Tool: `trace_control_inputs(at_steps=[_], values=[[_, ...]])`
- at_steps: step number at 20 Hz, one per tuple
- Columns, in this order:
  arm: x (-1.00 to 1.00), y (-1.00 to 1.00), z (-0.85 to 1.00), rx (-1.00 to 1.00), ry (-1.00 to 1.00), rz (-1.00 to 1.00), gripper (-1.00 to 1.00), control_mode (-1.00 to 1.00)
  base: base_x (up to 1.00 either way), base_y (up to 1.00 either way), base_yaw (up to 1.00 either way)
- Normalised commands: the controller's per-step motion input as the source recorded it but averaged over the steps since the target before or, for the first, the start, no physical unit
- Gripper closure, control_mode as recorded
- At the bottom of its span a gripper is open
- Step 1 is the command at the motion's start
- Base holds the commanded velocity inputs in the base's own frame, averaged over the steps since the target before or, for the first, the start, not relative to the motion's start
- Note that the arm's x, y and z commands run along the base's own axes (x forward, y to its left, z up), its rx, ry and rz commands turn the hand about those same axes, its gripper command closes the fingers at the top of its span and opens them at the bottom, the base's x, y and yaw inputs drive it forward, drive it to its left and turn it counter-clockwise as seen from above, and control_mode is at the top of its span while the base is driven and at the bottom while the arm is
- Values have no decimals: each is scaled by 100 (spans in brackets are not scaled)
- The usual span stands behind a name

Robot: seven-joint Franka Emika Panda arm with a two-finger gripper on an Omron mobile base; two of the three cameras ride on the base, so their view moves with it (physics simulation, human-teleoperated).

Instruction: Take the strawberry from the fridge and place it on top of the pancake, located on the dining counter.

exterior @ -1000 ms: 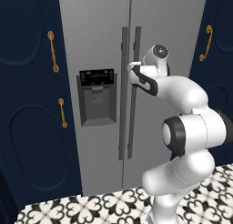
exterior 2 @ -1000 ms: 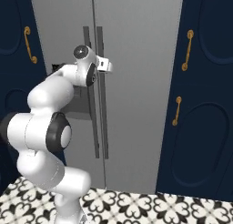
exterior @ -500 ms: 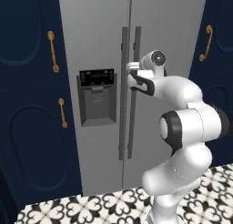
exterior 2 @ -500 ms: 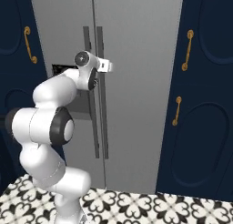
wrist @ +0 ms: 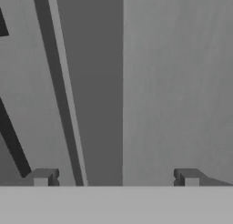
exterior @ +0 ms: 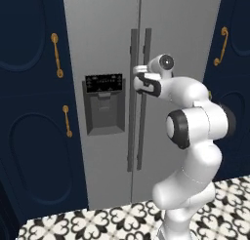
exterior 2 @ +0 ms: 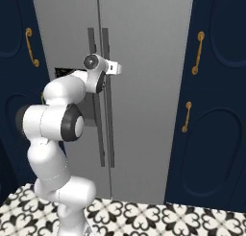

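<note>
Since the earlier frame the arm's elbow has risen and swung toward the fridge, while the end effector [exterior: 138,79] stays at the same height against the door handles. Both base views keep the same framing, so the base has not driven.

Fridge [exterior: 102,49]: both doors are shut. It stands between navy cabinets [exterior: 29,136] with gold handles [exterior: 56,55]. The water dispenser [exterior: 103,105] sits in the left door, just left of the two dark vertical bar handles [exterior: 133,102].

End effector: in the left base view it is level with the top of the dispenser, at the upper part of the bar handles. In the right base view the end effector [exterior 2: 113,67] points at the right door, its tip just past the handles. In the hand view the fingertips [wrist: 44,177] stand wide apart with nothing between them; a dark handle bar [wrist: 91,91] runs up the door between them, nearer the left tip. Whether a finger touches the bar cannot be told.

Floor: black-and-white patterned tile [exterior: 97,222] runs along the foot of the fridge.
</note>
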Motion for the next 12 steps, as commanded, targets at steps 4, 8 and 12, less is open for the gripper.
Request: trace_control_inputs(at_steps=[4, 8, 12], values=[[23, 0, 0, 0, 0, 5, -100, -100, 0, 0, 0], [22, 0, 0, 0, 0, 5, 100, -100, 0, 0, 0], [4, -1, 2, 0, 0, 1, 100, -100, 0, 0, 0]])
